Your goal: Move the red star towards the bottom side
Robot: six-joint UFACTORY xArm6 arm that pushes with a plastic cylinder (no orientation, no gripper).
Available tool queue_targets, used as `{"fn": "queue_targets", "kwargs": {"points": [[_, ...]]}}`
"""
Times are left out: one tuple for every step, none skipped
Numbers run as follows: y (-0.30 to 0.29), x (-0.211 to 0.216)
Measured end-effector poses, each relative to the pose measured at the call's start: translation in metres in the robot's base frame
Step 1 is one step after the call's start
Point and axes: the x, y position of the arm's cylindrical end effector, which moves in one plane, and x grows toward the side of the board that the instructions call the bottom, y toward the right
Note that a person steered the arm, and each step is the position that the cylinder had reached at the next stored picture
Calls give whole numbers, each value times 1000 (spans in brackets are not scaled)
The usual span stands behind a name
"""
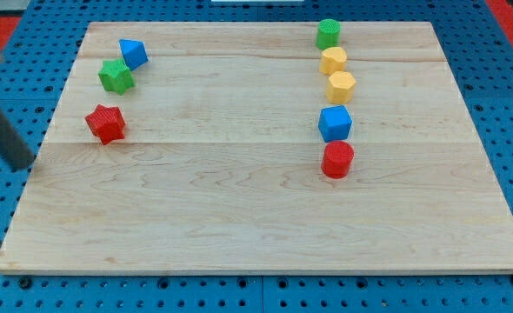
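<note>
- Fingers are absent on this rig: my arm ends in a plain dark rod that can open on nothing and hold nothing, and it is touching no block now. It shows blurred at the view's far left, my tip apparently just off the table's left edge, though the blur leaves its very end uncertain.
- Red star, the block I am to move, lies near the table's left edge, in the upper half, to the right of my tip and slightly above it, clearly apart from it.
- Above the star sit a green star and, touching or nearly touching it at upper right, a blue block, its shape hard to make out.
- Bare wood fills the middle and the whole lower part of the table.
- Right of centre, a column runs top to bottom: a green cylinder, a yellow block, a yellow hexagon, a blue block, a red cylinder.
- Progress, as I judge it: the push looks not yet begun. The star is far from the bottom side; my tip must get above it, then drive it down an unobstructed path.
</note>
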Motion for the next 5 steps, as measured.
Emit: {"fn": "queue_targets", "kwargs": {"points": [[-1,-50],[73,-52],[141,-57],[206,-59],[205,-72]]}}
